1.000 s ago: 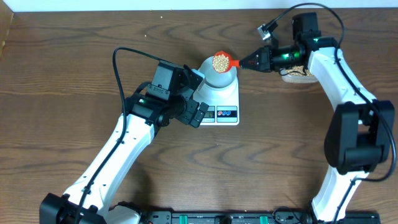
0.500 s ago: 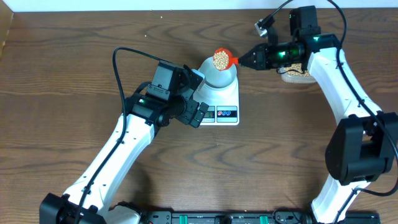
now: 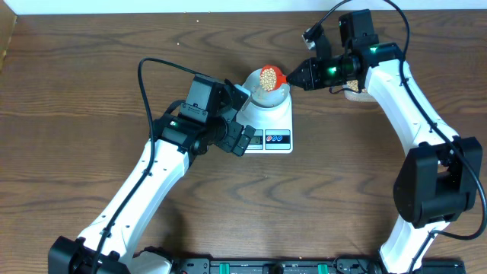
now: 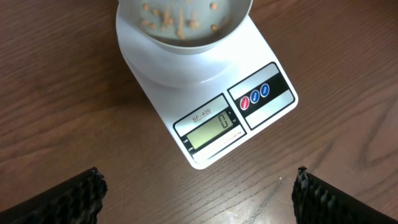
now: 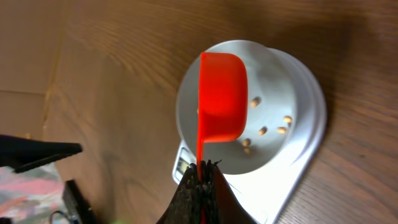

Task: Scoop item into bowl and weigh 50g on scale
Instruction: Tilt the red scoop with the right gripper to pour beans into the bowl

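- My right tool (image 5: 202, 169) is clamped shut on the thin handle of a red scoop (image 5: 222, 93), and nothing else is between its fingers.
- From overhead, the scoop's cup carries a heap of beans (image 3: 268, 75). It hangs over the bowl (image 5: 277, 74), above the rim, and I can't tell whether it touches it.
- The bowl sits on the platform of the scale (image 4: 208, 84) and holds only a few scattered beans on its floor.
- The display (image 4: 210, 130) reads zero, as far as I can make out, so I judge the weighing has barely begun.
- My left tool (image 4: 198, 186) is spread wide and holds nothing. It hovers just in front of the scale, aimed at the display and the three round buttons (image 4: 255, 96).
- Behind my right arm I can see the edge of a container (image 3: 353, 90), mostly hidden.
- The step in hand, as I read it, is tipping this scoopful into the bowl.
- Next I'd roll the right wrist slowly so the beans trickle out rather than dump, with the cup held over the bowl's middle.
- I'd watch the display from the left wrist view and expect to need more scoops.
- The bowl is narrow, so beans could bounce onto the table (image 3: 91, 76).
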Controlling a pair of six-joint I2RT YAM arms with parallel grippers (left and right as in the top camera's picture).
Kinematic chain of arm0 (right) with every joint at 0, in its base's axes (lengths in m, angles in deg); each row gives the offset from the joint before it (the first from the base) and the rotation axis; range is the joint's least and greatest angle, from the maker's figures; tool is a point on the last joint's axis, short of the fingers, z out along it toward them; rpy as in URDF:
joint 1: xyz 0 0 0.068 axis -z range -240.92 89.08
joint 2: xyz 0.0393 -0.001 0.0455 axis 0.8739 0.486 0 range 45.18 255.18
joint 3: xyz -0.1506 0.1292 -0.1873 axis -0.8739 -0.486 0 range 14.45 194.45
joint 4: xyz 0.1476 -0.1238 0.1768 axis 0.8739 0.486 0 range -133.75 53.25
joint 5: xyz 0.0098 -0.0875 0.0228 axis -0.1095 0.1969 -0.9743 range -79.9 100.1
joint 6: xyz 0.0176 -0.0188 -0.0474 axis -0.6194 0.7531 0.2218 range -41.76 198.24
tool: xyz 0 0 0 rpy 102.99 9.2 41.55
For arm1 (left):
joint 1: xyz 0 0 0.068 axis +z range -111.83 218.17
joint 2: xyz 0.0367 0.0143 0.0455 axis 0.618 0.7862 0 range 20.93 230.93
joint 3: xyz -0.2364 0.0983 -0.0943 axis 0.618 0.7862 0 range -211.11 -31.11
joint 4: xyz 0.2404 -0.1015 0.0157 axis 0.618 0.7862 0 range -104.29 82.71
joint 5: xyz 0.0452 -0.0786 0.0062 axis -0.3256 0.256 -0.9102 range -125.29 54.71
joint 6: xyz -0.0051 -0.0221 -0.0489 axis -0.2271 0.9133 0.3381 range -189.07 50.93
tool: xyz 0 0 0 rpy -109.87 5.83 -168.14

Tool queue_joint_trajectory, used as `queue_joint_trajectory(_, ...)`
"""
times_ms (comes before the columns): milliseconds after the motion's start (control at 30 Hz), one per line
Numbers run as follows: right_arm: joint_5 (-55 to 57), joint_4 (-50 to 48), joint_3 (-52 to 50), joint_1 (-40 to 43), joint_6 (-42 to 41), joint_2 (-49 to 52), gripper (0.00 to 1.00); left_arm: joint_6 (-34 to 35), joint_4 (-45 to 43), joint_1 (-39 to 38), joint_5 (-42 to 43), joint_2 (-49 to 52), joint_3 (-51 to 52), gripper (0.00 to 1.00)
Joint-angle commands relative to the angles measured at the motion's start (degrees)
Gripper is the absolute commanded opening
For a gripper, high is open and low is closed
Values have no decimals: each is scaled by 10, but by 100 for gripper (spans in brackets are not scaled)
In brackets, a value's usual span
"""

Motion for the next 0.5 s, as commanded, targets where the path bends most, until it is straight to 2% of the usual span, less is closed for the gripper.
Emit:
queue_joint_trajectory(0,33,1,12,-6,16,-12,1,-5,2,1,5,0,0,98)
queue_joint_trajectory(300,36,0,12,-24,63,-12,1,-5,2,1,5,0,0,98)
queue_joint_trajectory(467,80,-3,12,-36,70,-12,1,-5,2,1,5,0,0,98)
